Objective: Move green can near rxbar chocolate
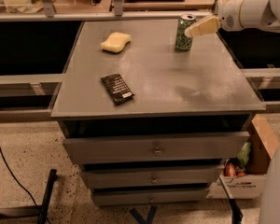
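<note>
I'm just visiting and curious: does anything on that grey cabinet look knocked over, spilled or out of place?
Nothing stands out. The green drink can stands upright at the far right, with the robot's pale pincer beside it. The black-wrapped snack bar and the pale yellow sponge lie flat on the grey cabinet top, no spills.
</note>
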{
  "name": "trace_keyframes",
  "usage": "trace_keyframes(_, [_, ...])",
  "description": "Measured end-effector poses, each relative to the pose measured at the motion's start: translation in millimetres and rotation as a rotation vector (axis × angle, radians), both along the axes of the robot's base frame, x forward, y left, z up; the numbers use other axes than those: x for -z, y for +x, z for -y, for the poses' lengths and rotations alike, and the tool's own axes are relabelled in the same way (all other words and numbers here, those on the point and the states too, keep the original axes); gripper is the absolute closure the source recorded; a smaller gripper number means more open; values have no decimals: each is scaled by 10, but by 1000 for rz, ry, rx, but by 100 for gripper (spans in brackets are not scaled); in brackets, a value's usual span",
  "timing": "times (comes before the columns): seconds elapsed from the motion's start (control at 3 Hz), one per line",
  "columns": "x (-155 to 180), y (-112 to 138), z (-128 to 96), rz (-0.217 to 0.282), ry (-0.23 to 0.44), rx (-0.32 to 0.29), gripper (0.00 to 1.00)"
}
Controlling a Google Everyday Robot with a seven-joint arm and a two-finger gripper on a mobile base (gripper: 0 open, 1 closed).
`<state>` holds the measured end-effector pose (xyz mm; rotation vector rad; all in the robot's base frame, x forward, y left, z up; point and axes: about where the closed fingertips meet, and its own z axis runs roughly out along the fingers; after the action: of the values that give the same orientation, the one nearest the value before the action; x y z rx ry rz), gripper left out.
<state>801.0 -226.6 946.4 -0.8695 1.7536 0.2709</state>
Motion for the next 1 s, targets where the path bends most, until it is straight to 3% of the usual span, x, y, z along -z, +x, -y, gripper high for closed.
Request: trace_keyframes(1.0, [490,307,-28,-7,122,-63,0])
